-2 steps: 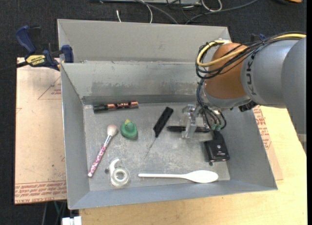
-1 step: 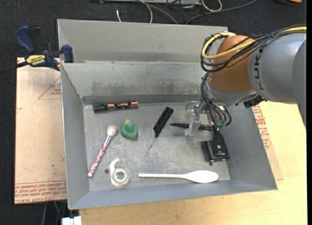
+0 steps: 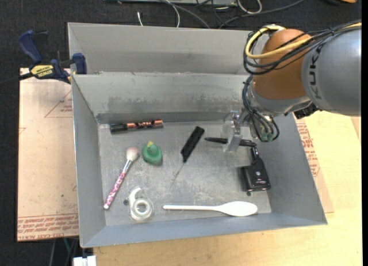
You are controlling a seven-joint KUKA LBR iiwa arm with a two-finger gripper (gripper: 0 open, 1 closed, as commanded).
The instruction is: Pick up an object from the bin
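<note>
My gripper (image 3: 233, 136) hangs low in the right half of the bin, under the orange wrist cover. A black tail comb (image 3: 191, 143) lies slanted just to its left, the thin handle pointing down-left. Below and right of the gripper, a black clip-like device (image 3: 256, 175) rests on the floor. A short dark piece (image 3: 215, 140) sticks out leftwards at the gripper's level; whether it is a loose thing or part of the gripper I cannot tell.
A white plastic spoon (image 3: 214, 208) lies along the front. At the left are a clear tape roll (image 3: 140, 206), a pink makeup brush (image 3: 119, 179) and a green cap-shaped piece (image 3: 152, 153). A dark pen (image 3: 137, 125) lies by the back wall.
</note>
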